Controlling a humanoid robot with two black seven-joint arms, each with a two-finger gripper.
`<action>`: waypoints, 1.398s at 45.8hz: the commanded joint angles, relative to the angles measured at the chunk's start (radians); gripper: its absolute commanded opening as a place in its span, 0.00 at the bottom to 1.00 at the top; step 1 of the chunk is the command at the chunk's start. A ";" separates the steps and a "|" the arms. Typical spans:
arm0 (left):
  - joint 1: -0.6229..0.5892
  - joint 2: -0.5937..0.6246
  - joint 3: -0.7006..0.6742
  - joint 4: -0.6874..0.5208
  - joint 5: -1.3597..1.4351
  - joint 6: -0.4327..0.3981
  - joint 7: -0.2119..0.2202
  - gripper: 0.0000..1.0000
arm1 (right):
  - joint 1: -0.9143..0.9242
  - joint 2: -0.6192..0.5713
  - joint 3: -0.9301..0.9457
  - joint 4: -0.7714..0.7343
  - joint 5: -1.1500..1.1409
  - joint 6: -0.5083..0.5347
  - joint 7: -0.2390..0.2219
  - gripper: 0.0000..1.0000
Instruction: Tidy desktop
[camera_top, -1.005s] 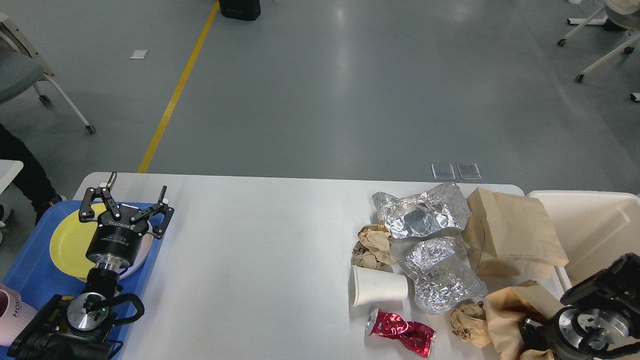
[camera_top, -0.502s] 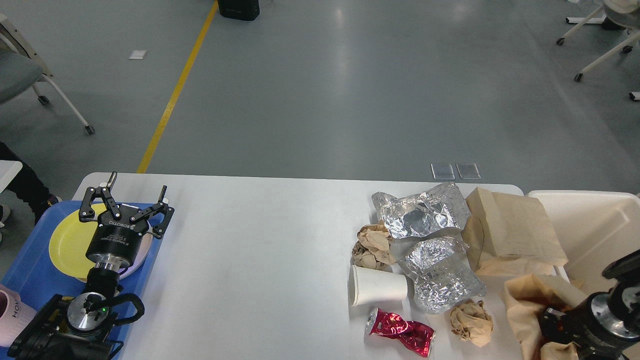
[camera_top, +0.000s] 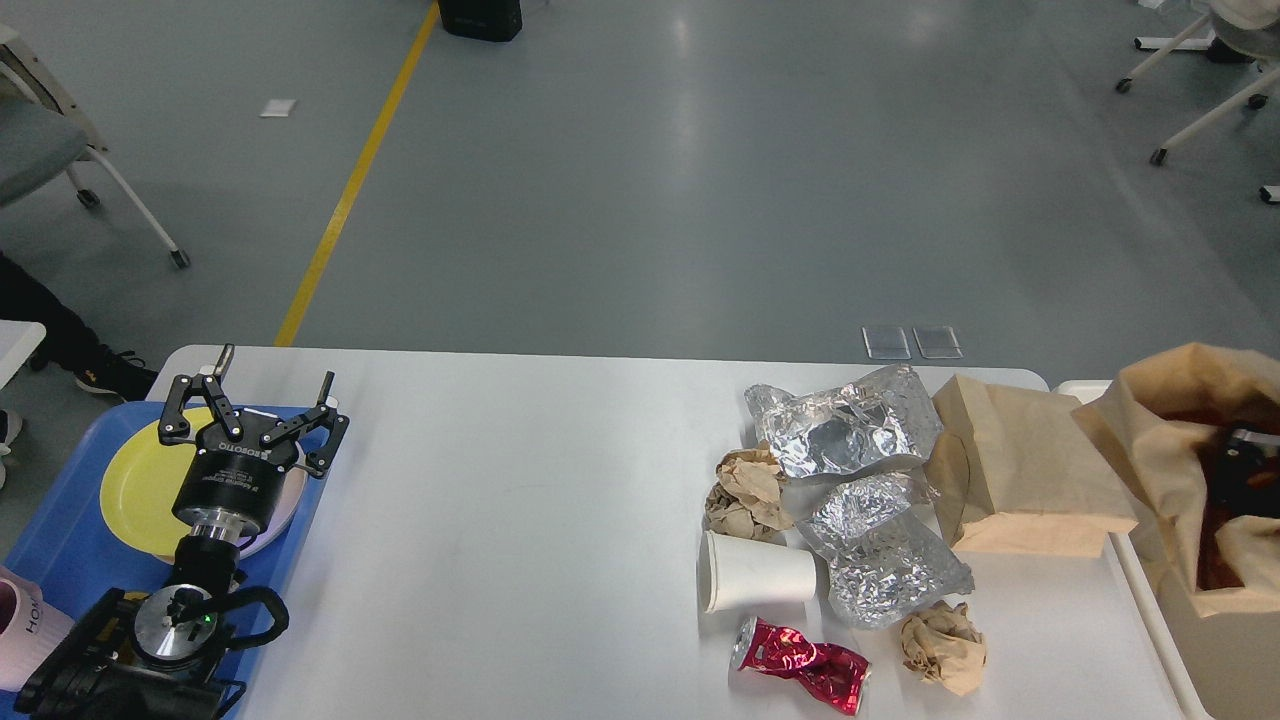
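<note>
The white desktop (camera_top: 520, 520) carries litter on its right half: two crumpled foil sheets (camera_top: 845, 420), a flat brown paper bag (camera_top: 1030, 470), a brown paper wad (camera_top: 745, 490), a tipped white paper cup (camera_top: 755, 572), a crushed red can (camera_top: 800, 665) and a small paper ball (camera_top: 945, 645). My left gripper (camera_top: 276, 365) is open and empty above the yellow plate (camera_top: 135, 480). My right gripper (camera_top: 1240, 450) is mostly hidden inside a crumpled brown paper bag (camera_top: 1170, 420), which it holds in the air over the cream bin (camera_top: 1190, 650).
A blue tray (camera_top: 60, 540) at the table's left edge holds the yellow plate and a pink cup (camera_top: 25, 625). The cream bin stands against the table's right edge. Chairs stand on the grey floor beyond, far left and far right.
My right arm has lifted the crumpled brown paper bag from the table's front right corner up and to the right, over the bin. The left arm has not moved.
</note>
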 joint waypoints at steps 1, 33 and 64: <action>0.000 0.000 -0.001 0.000 0.000 0.000 0.000 0.97 | 0.031 0.022 -0.020 0.000 0.000 0.008 0.000 0.00; 0.000 0.000 0.000 0.000 0.000 0.000 0.000 0.97 | -0.898 -0.337 0.475 -0.782 -0.064 -0.210 0.000 0.00; 0.002 0.000 0.000 0.000 0.000 0.000 0.000 0.97 | -1.874 0.080 0.919 -1.715 -0.040 -0.529 -0.035 0.00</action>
